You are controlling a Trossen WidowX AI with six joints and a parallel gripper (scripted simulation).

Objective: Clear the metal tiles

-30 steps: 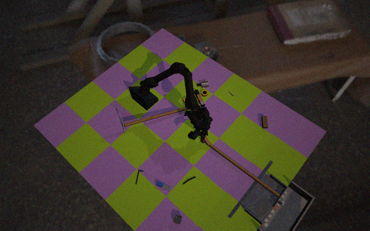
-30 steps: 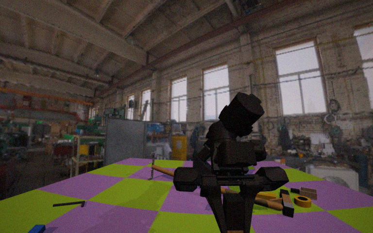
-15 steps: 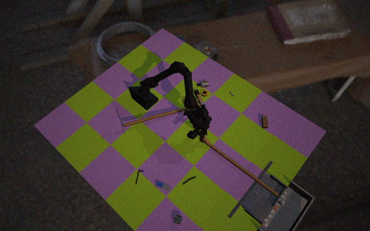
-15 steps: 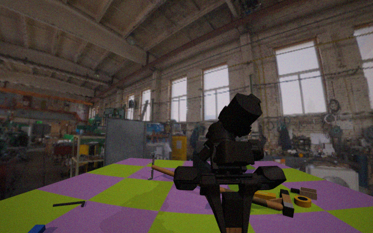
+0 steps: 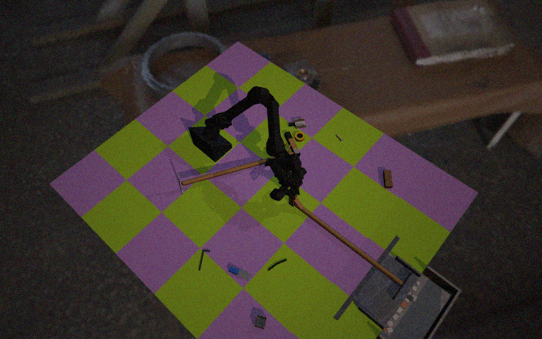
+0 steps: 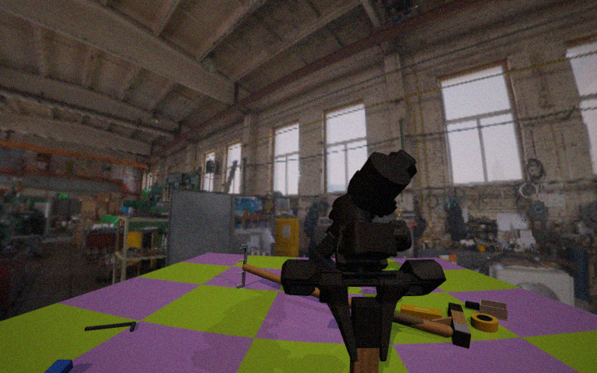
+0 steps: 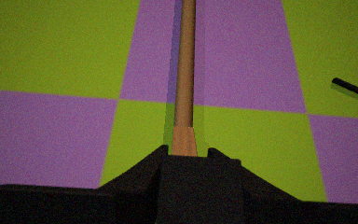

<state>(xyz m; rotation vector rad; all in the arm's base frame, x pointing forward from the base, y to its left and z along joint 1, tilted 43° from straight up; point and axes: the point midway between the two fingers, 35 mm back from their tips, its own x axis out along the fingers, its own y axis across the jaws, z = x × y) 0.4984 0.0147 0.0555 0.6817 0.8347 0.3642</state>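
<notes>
My gripper (image 5: 291, 198) (image 6: 365, 351) (image 7: 187, 152) is shut on the near end of the long scraper (image 5: 344, 239) (image 6: 365, 361) (image 7: 185, 70). Its wooden handle runs low over the checkered table to the steel bench plate (image 5: 371, 289) at the table's corner. The scraper's dark blade (image 5: 401, 287) is over the plate's far part. Several small metal tiles (image 5: 404, 304) lie in a row just beyond the blade, along the line between the plate and the catch box (image 5: 433, 309). I cannot tell which side of that line each tile is on.
A wooden-handled rake (image 5: 224, 171) (image 6: 263, 273) lies behind the arm. A hammer (image 5: 291, 141) (image 6: 458, 327), yellow tape ring (image 5: 299, 135) (image 6: 484, 322) and metal block (image 5: 298, 122) lie near it. A brown block (image 5: 387, 178), hex key (image 5: 202, 258) (image 6: 109, 326), blue piece (image 5: 238, 271) and black strip (image 5: 276, 263) (image 7: 345, 85) lie scattered.
</notes>
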